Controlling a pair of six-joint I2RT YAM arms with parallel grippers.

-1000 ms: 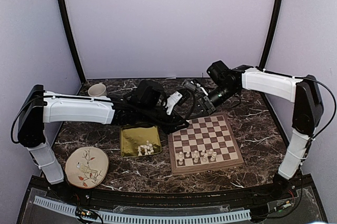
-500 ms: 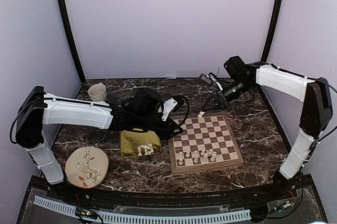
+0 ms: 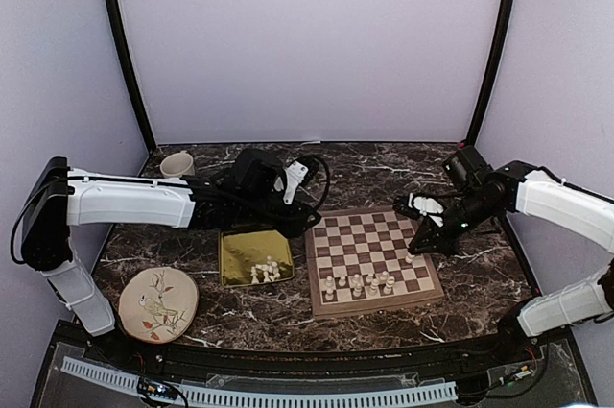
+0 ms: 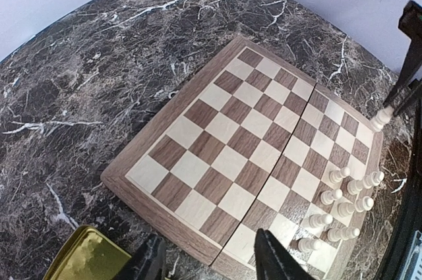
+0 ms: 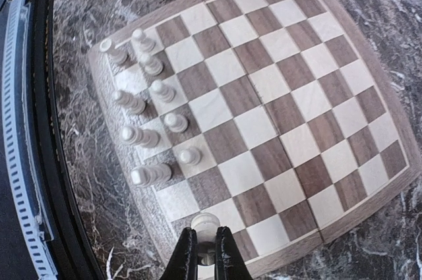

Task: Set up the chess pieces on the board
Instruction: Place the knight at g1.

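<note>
Nearest me, the bird plate (image 3: 134,298) sits on the bench (image 3: 249,320), out of play. Next back, the chess pieces (image 3: 358,284) already standing fill part of the two near rows of the board (image 3: 369,235), bunched toward the left. Level with them on the left, the loose pieces (image 3: 265,271) lie heaped in the gold tray (image 3: 235,245). Now the live bit: my right jaws are pinched on one cream piece (image 5: 204,222), and it hangs over the board's right-hand edge, a little beyond the standing rows. It looks upright to me, long axis vertical and gripped near the head, though the wrist view only shows its top. So I judge the vacant square lies toward me and slightly inboard from those jaws, a short drop. The right arm is clearly the nearer one for it. Further back, my left jaws stand partly open with nothing between them, above the seam between tray and board. That arm is the nearer one for the heap. Beyond that, the far squares are bare.
</note>
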